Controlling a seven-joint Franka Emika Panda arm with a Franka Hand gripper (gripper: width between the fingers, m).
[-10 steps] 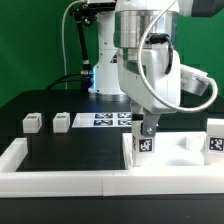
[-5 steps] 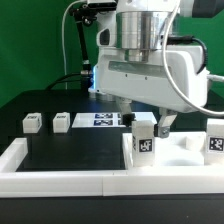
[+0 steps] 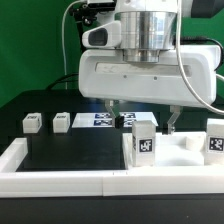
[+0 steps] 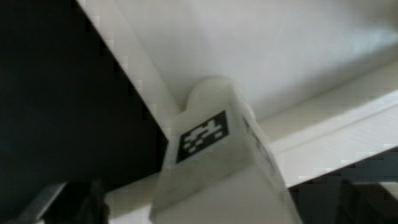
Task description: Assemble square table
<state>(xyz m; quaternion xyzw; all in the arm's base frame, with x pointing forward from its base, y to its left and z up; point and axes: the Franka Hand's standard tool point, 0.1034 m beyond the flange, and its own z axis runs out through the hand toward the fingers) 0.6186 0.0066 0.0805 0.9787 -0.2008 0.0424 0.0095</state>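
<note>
While my pincer is hanging spread, I'm eyeing the leg below it.
Stiff, light, slick-looking: I'm favouring its flat sides.

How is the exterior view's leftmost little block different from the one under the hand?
The leftmost block sits low on the black table; the tall block stands on the white slab. The leftmost is far from the hand; the tall one is under it. Both are white, tagged.

Black table carries two leg blocks, marker board, border wall, seemingly slab.
</note>
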